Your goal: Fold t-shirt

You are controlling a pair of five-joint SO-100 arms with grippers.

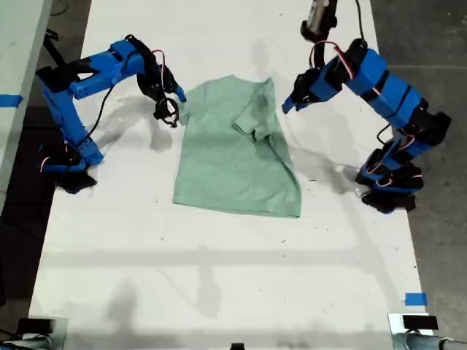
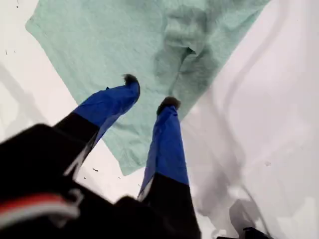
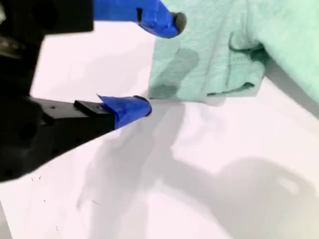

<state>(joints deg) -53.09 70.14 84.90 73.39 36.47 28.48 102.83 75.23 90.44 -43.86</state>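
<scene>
The pale mint-green t-shirt [image 1: 226,160] lies flat in the middle of the white table, with one sleeve [image 1: 252,117] folded in over its body. My first gripper [image 1: 287,104] hangs open above the shirt's edge on the exterior view's right. In its wrist view both blue fingers [image 2: 169,134] hover over the cloth [image 2: 99,45] near the folded sleeve [image 2: 187,42], holding nothing. My second gripper [image 1: 171,109] is open and low at the shirt's far corner on the exterior view's left. There it straddles the cloth's edge [image 3: 214,45]: one fingertip over it, one on bare table.
The arm bases stand at the table's sides [image 1: 73,164] [image 1: 390,189]. Blue tape marks sit at the exterior view's lower right [image 1: 415,298] and on a surface at its left edge [image 1: 9,100]. White tabletop [image 1: 219,277] stretches in front of the shirt.
</scene>
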